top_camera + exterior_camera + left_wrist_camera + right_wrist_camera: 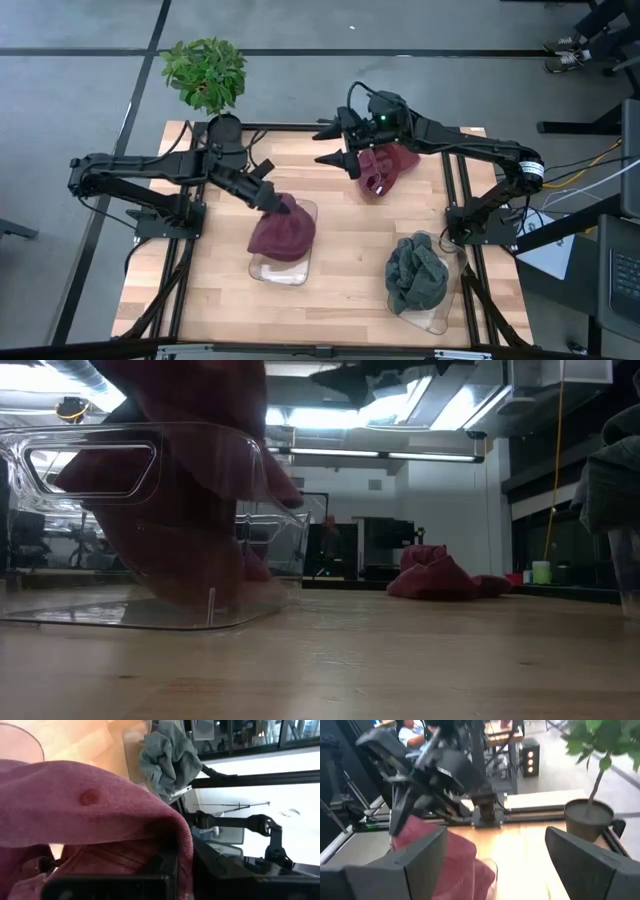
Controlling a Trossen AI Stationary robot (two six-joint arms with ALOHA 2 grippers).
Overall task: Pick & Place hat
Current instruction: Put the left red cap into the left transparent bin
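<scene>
- A maroon hat [283, 232] is pinched by the left gripper [275, 201] and held up over the clear bin [300, 268] near the table's middle; in the left wrist view the cloth is seen draped over the fingers.
- The cloth could cling to the fingers on release (it lies folded over them), so it might be dragged back out when the arm lifts.
- Part of the hat bulges past the bin's rim, so it could slump onto the table [340, 290] if let go there.
- The light bin might be shifted or tipped by any sideways pull.
- The right gripper [338, 148] hangs with fingers spread, holding nothing, just beside a second maroon hat [385, 170] on the table; a descent aimed off to one side could push that hat away rather than grasp it.
- A grey hat [416, 275] fills another bin [432, 318] by the right edge.
</scene>
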